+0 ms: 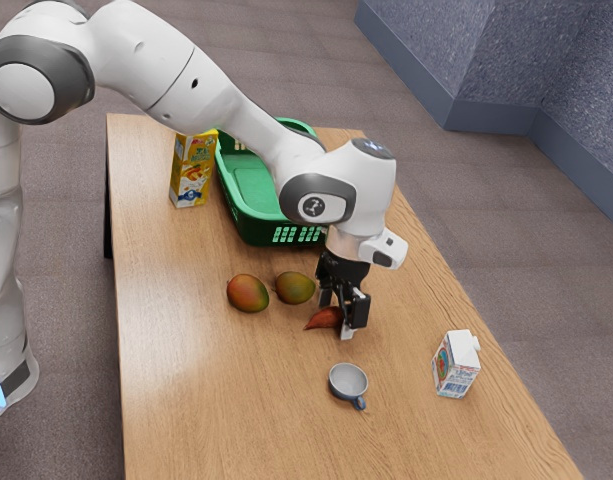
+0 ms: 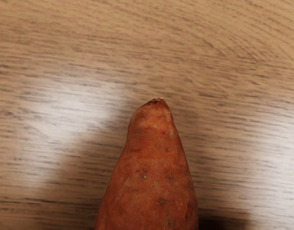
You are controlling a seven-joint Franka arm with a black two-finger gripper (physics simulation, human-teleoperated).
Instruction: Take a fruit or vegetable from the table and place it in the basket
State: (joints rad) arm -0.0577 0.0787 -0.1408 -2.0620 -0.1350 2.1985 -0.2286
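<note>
Sweet potato (image 2: 151, 177) on tabletop (image 1: 216, 400), near cup (image 1: 348, 382); claw (image 1: 336, 318) down at it, cannot tell whether gripping. Likely pick-up step; next needs firm hold, then lift toward basket (image 1: 254, 226), well apart from cup.

The rounded white arm (image 1: 166, 70) has grey joint bands (image 1: 78, 62) and a black claw (image 1: 338, 315).

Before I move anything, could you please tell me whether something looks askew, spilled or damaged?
Nothing stands out: the cup, white carton and yellow carton stand upright, the mangoes and sweet potato look undamaged, and I see no spill.
</note>
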